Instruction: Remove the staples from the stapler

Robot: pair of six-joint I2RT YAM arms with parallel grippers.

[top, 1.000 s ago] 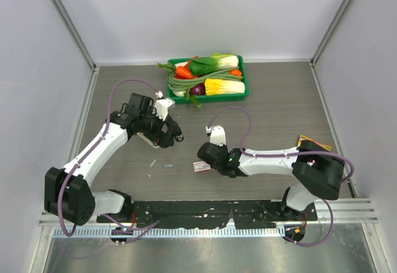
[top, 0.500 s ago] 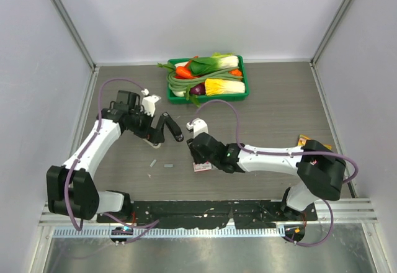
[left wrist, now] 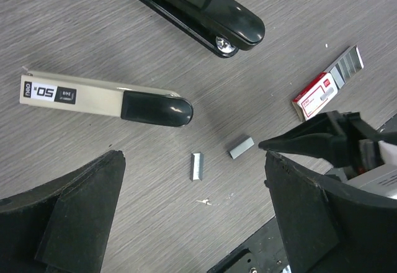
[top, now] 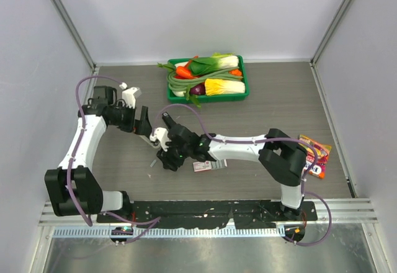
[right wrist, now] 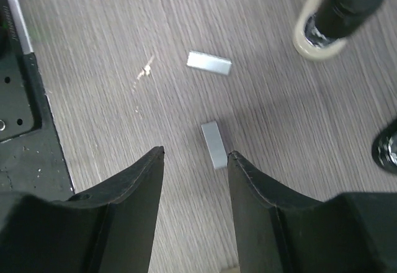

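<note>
Two short staple strips (left wrist: 196, 165) lie loose on the wood-grain table (left wrist: 74, 31). Seen from overhead, both are to the left of the red-and-white staple box (left wrist: 317, 93), near it but not touching it. The right gripper (right wrist: 195, 152) hangs over them, its fingers parted with nothing between them. The near strip (right wrist: 214, 144) sits just beyond the gap, close by one fingertip (whether it touches, I cannot tell). The far strip (right wrist: 209, 62) lies farther out, apart from the first. The left gripper (left wrist: 191, 156) is spread wide and empty. It looks down on the same patch left of the box, so both strips show between its fingers in its wrist view. The cream stapler (left wrist: 102, 96), with its black tip, lies farther left of the box than the strips do. A black stapler (left wrist: 192, 9) lies beyond the cream one, the two apart. A green tray (top: 243, 77) of vegetables stands well behind the box.
</note>
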